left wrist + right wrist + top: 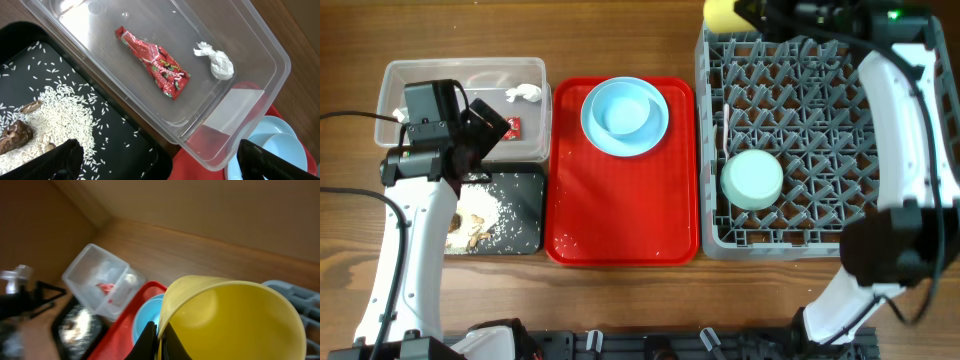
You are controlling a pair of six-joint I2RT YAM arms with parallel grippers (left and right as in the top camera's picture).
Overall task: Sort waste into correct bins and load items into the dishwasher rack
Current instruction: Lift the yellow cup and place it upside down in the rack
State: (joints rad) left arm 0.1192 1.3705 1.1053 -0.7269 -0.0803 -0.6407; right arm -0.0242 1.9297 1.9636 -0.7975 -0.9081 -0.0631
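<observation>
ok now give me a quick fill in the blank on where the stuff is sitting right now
1. The clear tub holds a red snack wrapper and a crumpled white ___.
2. The rice lies in the ___ tray.
3. The right hand grips the rim of a ___ cup.
4. The pale-green bowl sits in the grey dishwasher ___.

Missing words: tissue; black; yellow; rack

I work at a staged robot test bench, not a real kitchen: a plain wooden table (pixel 620 40) holds the dishwasher rack (pixel 820 150), a red tray (pixel 620 210), a clear tub (pixel 460 65) and a black tray (pixel 530 185).
</observation>
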